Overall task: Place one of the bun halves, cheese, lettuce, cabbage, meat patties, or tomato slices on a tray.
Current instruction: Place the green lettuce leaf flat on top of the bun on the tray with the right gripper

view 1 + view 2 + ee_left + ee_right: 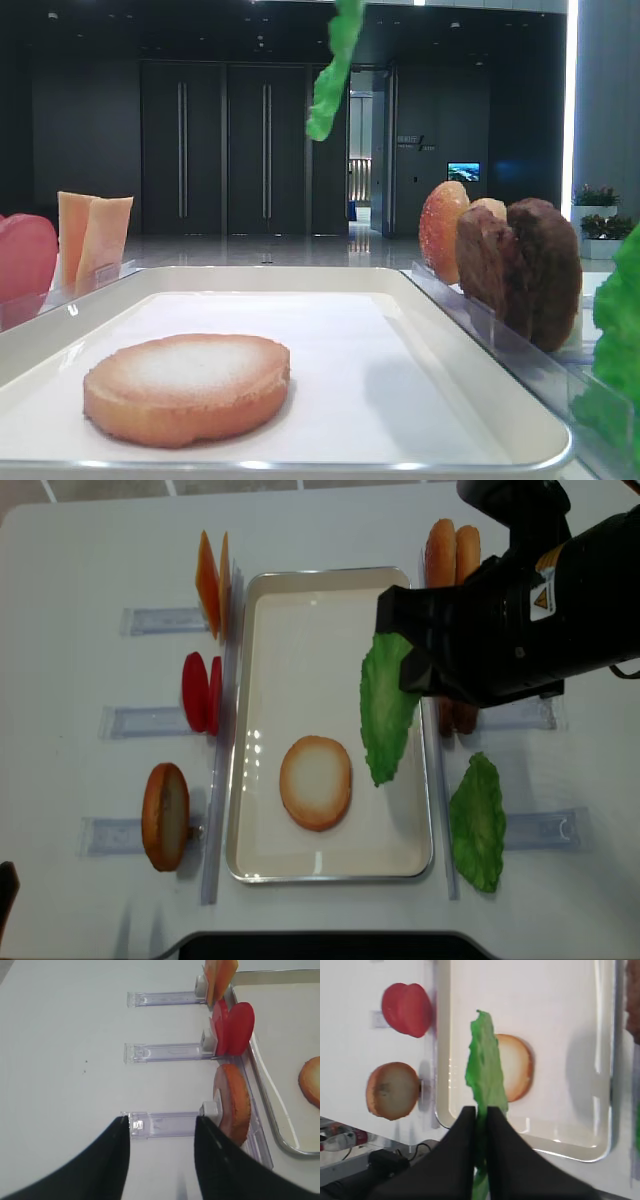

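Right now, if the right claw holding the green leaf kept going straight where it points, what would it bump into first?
Probably the bun half lying on the tray; the hanging lettuce would likely touch it before the right gripper itself, though depth is unclear.

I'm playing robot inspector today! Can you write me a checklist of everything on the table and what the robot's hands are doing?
Surface: white table, bare parts look clean.
Tray: one bun half lies flat inside it.
Held lettuce: hangs above the tray, off the liner.
Holders: cheese, tomato slices and a bun half stand left of the tray; more buns, meat patties and a second lettuce leaf to the right.
Clutter: nothing seen.
Right gripper: shut on the lettuce.
Left gripper: open, empty, over a clear holder.
Cables: a dark one past the table edge.
Surroundings: dark hall with doors.
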Tool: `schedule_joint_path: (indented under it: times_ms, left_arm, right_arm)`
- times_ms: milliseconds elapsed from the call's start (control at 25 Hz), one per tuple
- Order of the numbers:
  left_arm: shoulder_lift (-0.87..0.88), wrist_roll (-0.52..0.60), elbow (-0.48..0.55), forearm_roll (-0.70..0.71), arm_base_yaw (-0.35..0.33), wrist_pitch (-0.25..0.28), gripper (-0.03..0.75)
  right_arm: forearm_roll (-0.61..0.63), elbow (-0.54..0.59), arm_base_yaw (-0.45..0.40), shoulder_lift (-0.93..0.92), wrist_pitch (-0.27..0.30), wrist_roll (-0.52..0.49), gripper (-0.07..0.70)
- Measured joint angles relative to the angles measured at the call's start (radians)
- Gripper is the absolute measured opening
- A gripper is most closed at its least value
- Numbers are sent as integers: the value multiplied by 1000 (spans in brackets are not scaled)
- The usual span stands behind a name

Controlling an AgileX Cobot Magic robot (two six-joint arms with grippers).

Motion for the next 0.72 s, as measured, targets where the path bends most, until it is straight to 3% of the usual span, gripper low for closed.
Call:
schedule_joint_path:
  times_ms: [360,720]
  left_arm:
    - [0,0,0,0,0,0,327]
    - [0,0,0,0,0,0,327]
  right_arm:
    - [69,0,115,146,-176,-16,27]
    - [328,0,132,283,-309,-268,27]
